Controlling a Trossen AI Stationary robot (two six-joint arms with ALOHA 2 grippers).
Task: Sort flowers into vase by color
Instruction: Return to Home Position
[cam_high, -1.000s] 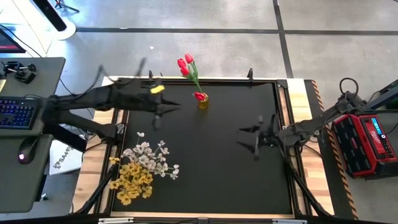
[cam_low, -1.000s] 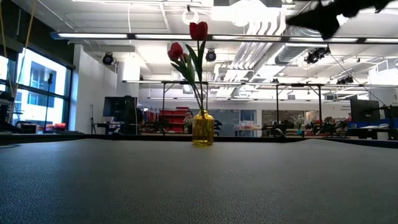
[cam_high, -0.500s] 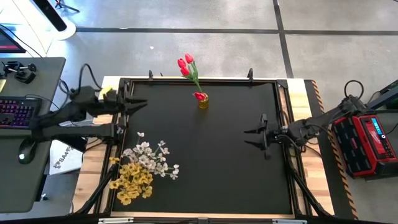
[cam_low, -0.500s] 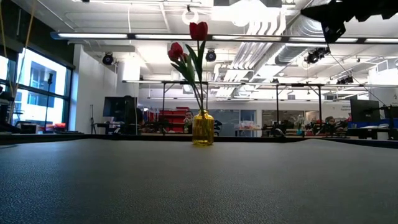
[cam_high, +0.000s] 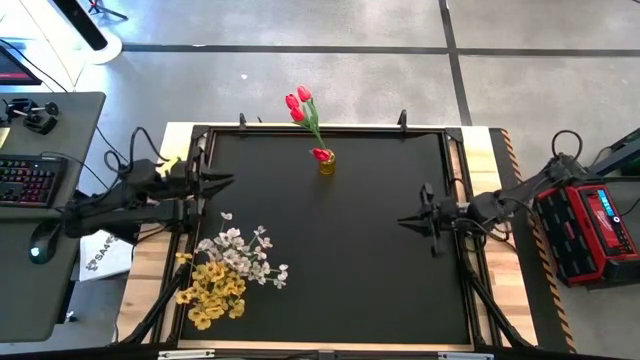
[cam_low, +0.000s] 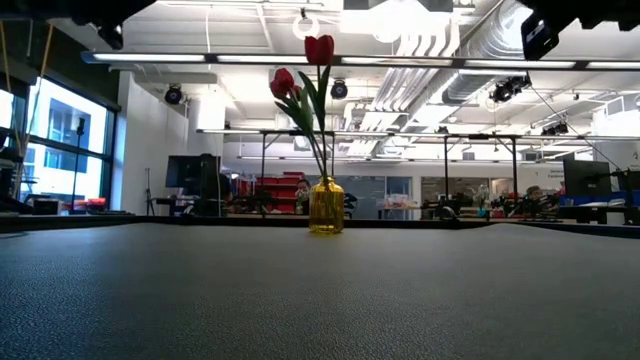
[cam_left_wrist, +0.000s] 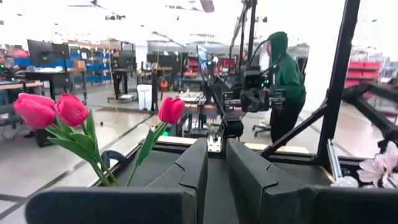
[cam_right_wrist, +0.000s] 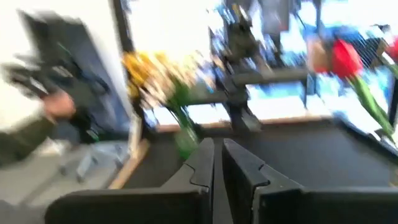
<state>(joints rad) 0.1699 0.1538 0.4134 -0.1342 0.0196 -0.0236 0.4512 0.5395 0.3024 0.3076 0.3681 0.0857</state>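
- Pebbled black mat (cam_high: 350, 260); workshop (cam_low: 420, 190) behind, strip lights (cam_low: 200, 58), ducts (cam_low: 470, 50).
- Far edge, centre: red tulips (cam_high: 298, 105) in amber glass vase (cam_high: 327, 164).
- Near-left corner: yellow blossoms (cam_high: 212, 290), white blossoms (cam_high: 240, 250), bunched.
- left gripper (cam_high: 226, 180) at left edge, right gripper (cam_high: 401, 222) at right edge; both nearly closed, empty.

Left gripper (cam_high: 225, 179) at 9 o'clock, right gripper (cam_high: 404, 221) at 3 o'clock; both arms tucked back, fingers together, pointing inward.
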